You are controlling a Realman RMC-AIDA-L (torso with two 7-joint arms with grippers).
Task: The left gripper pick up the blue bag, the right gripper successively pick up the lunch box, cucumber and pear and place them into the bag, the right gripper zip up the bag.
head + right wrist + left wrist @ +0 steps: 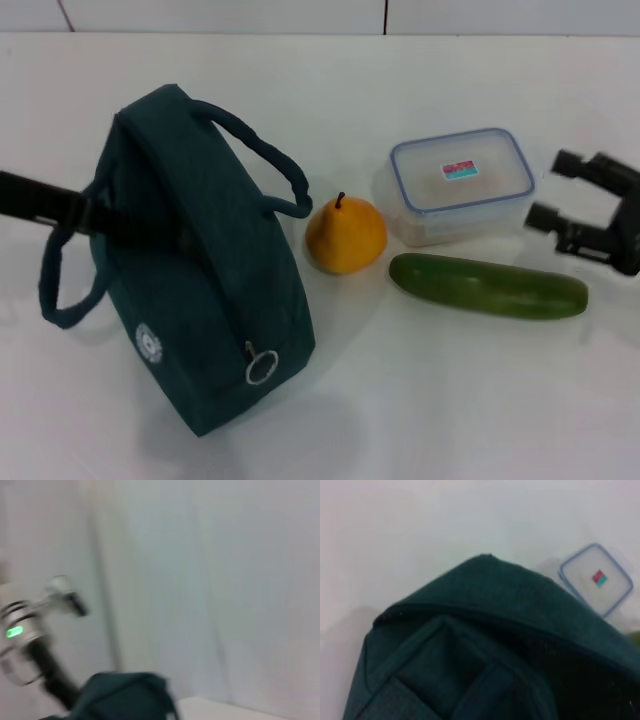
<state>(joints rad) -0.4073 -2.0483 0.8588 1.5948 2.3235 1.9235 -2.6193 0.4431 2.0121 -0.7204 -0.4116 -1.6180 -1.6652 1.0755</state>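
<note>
Right end effector [548,190], fingers spread, beside clear lidded lunch box [458,185]; long green cucumber [488,285] lies crosswise before the box; left end effector's [100,222] grip on tilted, unzipped teal fabric bag [200,270] unclear.

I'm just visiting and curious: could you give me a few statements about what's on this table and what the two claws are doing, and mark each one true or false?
1. The pear sits between the blue bag and the lunch box. True.
2. The cucumber is already inside the bag. False: it lies on the table, in front of the lunch box.
3. The right gripper is open, beside the lunch box. True.
4. The lunch box has no lid. False: a blue-rimmed clear lid covers it.
5. The left gripper is far from the bag. False: it reaches in at the bag's handles.
</note>
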